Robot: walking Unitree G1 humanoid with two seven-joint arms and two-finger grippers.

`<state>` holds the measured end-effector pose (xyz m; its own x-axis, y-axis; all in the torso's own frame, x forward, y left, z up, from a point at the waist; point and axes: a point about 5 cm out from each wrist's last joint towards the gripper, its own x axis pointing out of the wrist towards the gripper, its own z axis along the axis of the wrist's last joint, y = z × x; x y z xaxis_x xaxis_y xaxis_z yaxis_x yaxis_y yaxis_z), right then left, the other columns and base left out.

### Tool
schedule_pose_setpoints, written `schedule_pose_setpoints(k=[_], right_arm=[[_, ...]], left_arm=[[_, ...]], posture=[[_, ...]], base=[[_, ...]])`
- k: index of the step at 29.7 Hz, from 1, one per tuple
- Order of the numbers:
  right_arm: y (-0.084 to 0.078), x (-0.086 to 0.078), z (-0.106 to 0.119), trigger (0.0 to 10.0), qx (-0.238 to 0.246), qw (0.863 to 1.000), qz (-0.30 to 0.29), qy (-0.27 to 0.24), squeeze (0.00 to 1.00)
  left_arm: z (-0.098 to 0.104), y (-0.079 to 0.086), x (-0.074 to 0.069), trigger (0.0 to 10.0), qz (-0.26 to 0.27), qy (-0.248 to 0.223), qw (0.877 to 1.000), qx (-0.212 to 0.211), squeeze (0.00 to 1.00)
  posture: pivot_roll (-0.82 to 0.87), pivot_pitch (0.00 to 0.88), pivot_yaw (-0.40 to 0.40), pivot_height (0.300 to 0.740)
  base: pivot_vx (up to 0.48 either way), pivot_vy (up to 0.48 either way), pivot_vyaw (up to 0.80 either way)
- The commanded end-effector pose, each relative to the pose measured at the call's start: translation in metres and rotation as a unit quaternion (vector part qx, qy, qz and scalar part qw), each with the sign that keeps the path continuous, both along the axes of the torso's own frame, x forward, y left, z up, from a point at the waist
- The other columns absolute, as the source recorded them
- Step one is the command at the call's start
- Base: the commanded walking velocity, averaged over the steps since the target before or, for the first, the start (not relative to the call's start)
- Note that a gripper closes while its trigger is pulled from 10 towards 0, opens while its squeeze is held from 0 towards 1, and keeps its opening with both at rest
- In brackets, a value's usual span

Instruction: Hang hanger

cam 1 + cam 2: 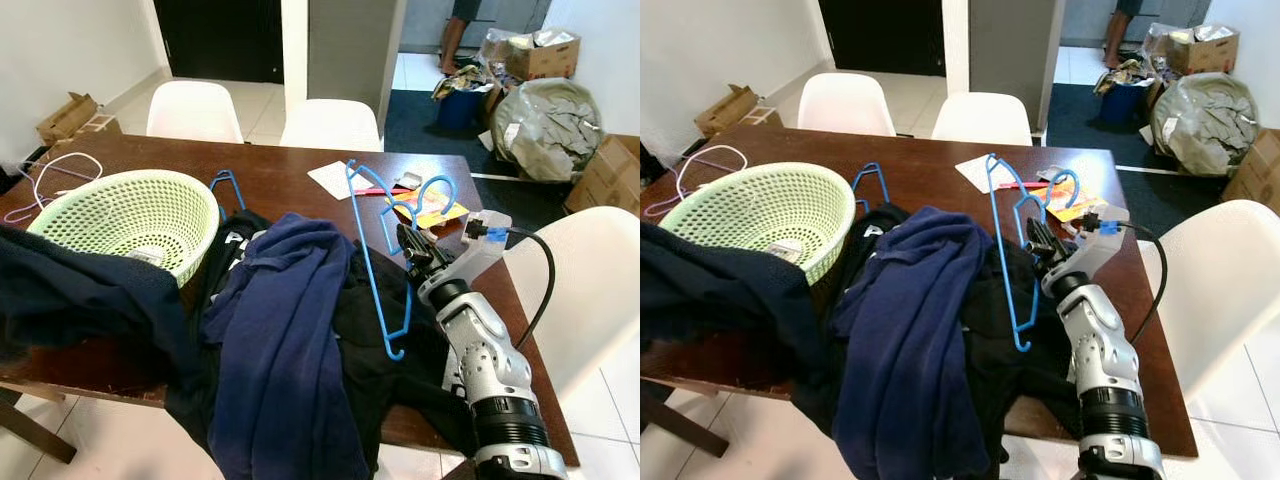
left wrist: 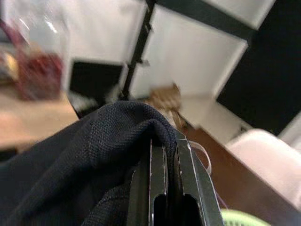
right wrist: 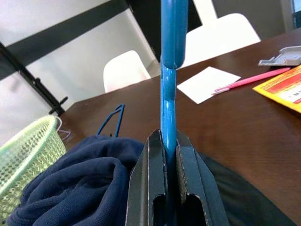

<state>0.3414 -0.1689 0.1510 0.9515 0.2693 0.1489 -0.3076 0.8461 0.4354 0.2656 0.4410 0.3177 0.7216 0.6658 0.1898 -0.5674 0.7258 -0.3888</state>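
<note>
Nearest me, in the lower right of the head view, my right arm reaches up from the bottom edge, and the right gripper [image 1: 408, 243] has its jaws pinching the blue hanger [image 1: 372, 250]; the wrist view shows the blue bar clamped between the two black fingers [image 3: 149, 188]. That hanger stands tilted above the clothes, its hook up near the centre right of the frame and its lower corner hanging over the black garment [image 1: 375, 340].

In the lower centre a navy garment [image 1: 285, 330] lies heaped across the dark wooden surface [image 1: 290, 175] and droops over its near edge. At the left edge another dark cloth [image 1: 70, 290] is lifted. The left wrist view shows the left gripper [image 2: 170, 155] with its jaws pressed together on a fold of that dark fabric.

Further back, at centre left, sits a pale green mesh basket [image 1: 130, 215], and a second blue hanger [image 1: 228, 188] lies just beside it. A white sheet of paper [image 1: 335, 178] and a yellow leaflet [image 1: 440, 210] lie toward the far right of the surface.

Beyond that stand two white chairs [image 1: 195, 110], cardboard boxes [image 1: 68, 118] at upper left, and a person's legs [image 1: 458, 35] at the top right.
</note>
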Motion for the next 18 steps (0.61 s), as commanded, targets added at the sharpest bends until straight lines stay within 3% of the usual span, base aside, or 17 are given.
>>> schedule_pose_setpoints(k=[1,7,9,12,14,15,18], right_arm=[[0.000,-0.001,-0.002,10.0,-0.005,1.000,0.002,0.007,0.00],[-0.004,-0.003,-0.003,10.0,-0.008,1.000,-0.001,0.010,0.00],[-0.004,-0.003,-0.003,10.0,-0.008,1.000,-0.002,0.010,0.00],[-0.004,-0.003,-0.003,10.0,-0.009,1.000,-0.002,0.011,0.00],[-0.004,-0.003,-0.003,10.0,-0.009,1.000,-0.002,0.011,0.00],[-0.004,-0.003,-0.003,10.0,-0.010,1.000,-0.002,0.011,0.00],[-0.006,-0.005,-0.003,10.0,-0.012,1.000,-0.005,0.013,0.00]], left_arm=[[0.006,-0.003,0.002,10.0,-0.010,-0.014,1.000,0.012,0.00],[0.060,-0.043,0.031,10.0,-0.117,-0.080,0.984,0.111,0.00],[0.065,-0.048,0.034,10.0,-0.128,-0.083,0.980,0.125,0.00],[0.075,-0.088,0.063,10.0,-0.229,-0.074,0.958,0.156,0.00],[0.075,-0.088,0.063,10.0,-0.229,-0.074,0.958,0.156,0.00],[0.068,-0.107,0.075,10.0,-0.279,-0.046,0.943,0.174,0.00],[0.009,-0.154,0.102,10.0,-0.395,0.110,0.878,0.248,0.00]], posture=[[0.02,0.088,-0.011,0.740],[0.02,0.103,-0.013,0.740],[0.02,0.103,-0.013,0.740],[0.01,0.108,-0.010,0.740],[0.01,0.108,-0.010,0.740],[0.01,0.111,-0.009,0.740],[0.00,0.122,-0.005,0.740]], base=[[0.000,0.000,0.00],[0.000,0.000,0.00],[0.000,0.000,0.00],[0.000,0.000,0.00],[0.000,0.000,0.00],[0.000,0.000,0.00],[0.000,0.000,0.00]])
